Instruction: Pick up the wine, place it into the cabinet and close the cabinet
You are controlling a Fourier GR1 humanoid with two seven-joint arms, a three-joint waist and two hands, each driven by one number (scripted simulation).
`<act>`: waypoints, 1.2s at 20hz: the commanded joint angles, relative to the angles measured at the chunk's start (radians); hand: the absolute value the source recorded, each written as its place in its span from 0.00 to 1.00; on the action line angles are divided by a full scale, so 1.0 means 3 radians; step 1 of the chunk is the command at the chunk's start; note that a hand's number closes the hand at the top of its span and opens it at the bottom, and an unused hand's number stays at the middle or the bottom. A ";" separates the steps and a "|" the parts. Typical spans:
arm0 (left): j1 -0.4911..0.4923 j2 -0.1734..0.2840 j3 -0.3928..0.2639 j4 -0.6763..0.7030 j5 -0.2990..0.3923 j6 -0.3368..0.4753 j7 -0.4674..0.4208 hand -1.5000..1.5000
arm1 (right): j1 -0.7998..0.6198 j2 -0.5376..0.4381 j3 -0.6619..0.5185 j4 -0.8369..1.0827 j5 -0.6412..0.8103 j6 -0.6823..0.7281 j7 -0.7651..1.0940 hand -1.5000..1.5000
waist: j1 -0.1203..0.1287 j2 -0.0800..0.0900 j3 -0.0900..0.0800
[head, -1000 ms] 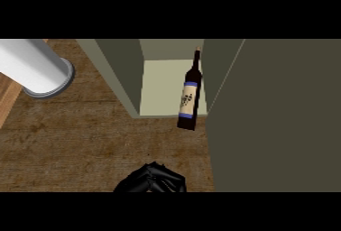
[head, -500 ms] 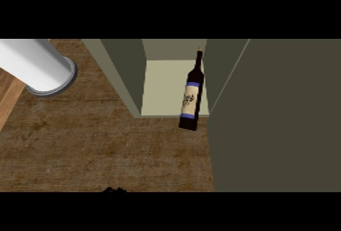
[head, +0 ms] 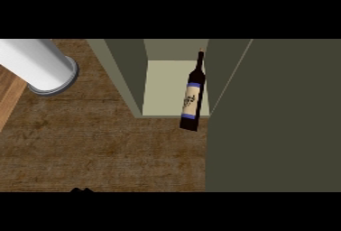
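Note:
The wine bottle (head: 191,97), dark with a cream label and blue bands, rests in the open cabinet (head: 166,85) against its right side, neck pointing away from me. In the picture its base reaches just past the shelf's front edge. The cabinet's dark olive door (head: 273,126) stands open at the right. No hand touches the bottle. Only a black sliver of what I take for my left hand (head: 81,190) shows at the lower edge, far from the bottle. My right hand is out of sight.
A large white cylinder (head: 36,65) stands at the upper left on the brown wooden counter (head: 100,149). A lighter wooden strip (head: 8,97) runs along the far left edge.
The black hand, seen low in the middle a second ago, has drawn back down and to the left until almost nothing shows. The bottle has stayed in the cabinet.

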 commanded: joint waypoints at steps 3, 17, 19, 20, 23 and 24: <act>0.0296 0.0211 0.0330 -0.0214 0.0295 -0.0270 -0.0221 1.00 | -0.0118 0.0118 0.0546 -0.0534 0.0375 -0.0012 0.0176 1.00 | 0.0015 -0.0052 -0.0012; 0.0693 0.0348 0.0927 -0.0167 0.0877 -0.0917 -0.0594 1.00 | -0.0665 0.0911 0.1615 -0.0109 0.1078 -0.0595 0.0606 1.00 | 0.0081 -0.0084 -0.0029; 0.0769 0.0292 0.0944 -0.0071 0.0926 -0.1029 -0.0691 1.00 | -0.0778 0.1012 0.1658 -0.0034 0.1121 -0.0678 0.0664 1.00 | 0.0122 -0.0070 -0.0036; 0.0756 0.0321 0.1059 -0.0094 0.0998 -0.1065 -0.0669 1.00 | -0.0799 0.1014 0.1681 0.0037 0.1177 -0.0709 0.0662 1.00 | 0.0121 -0.0062 -0.0030; 0.0835 0.0336 0.1165 -0.0011 0.1076 -0.1209 -0.0766 1.00 | -0.0927 0.1016 0.1734 0.0101 0.1219 -0.0836 0.0653 1.00 | 0.0171 -0.0061 -0.0029; 0.0846 0.0346 0.1202 -0.0067 0.1123 -0.1259 -0.0773 1.00 | -0.0929 0.1017 0.1759 0.0110 0.1237 -0.0850 0.0696 1.00 | 0.0179 -0.0075 -0.0032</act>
